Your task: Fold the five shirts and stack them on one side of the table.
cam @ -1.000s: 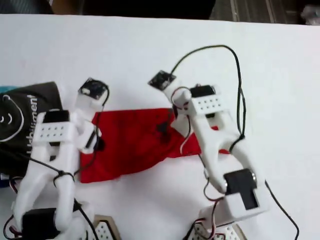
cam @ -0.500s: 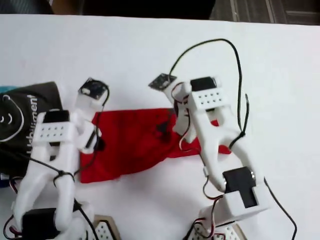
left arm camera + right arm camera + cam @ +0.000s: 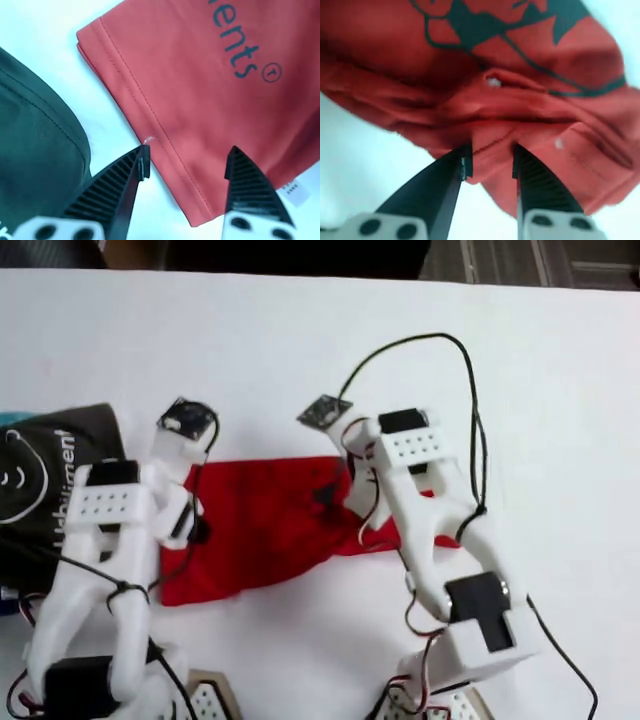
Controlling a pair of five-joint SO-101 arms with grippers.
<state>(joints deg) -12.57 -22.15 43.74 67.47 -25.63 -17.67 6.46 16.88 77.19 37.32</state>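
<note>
Left end effector [image 3: 188,160] hangs released, its jaws spread across the stitched hem of the red shirt [image 3: 270,520]. The shirt lies crumpled in the middle of the table [image 3: 300,340], with a folded dark shirt [image 3: 60,480] just beside that hem. Right end effector [image 3: 491,160] seems open over a bunched fold at the red shirt's opposite end. From above, the arms hide both sets of jaws.

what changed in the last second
The right gripper shifted slightly away from its base, then came back to about where it began, over the red shirt. The left gripper, the red shirt and the black shirt stayed as they were.
</note>
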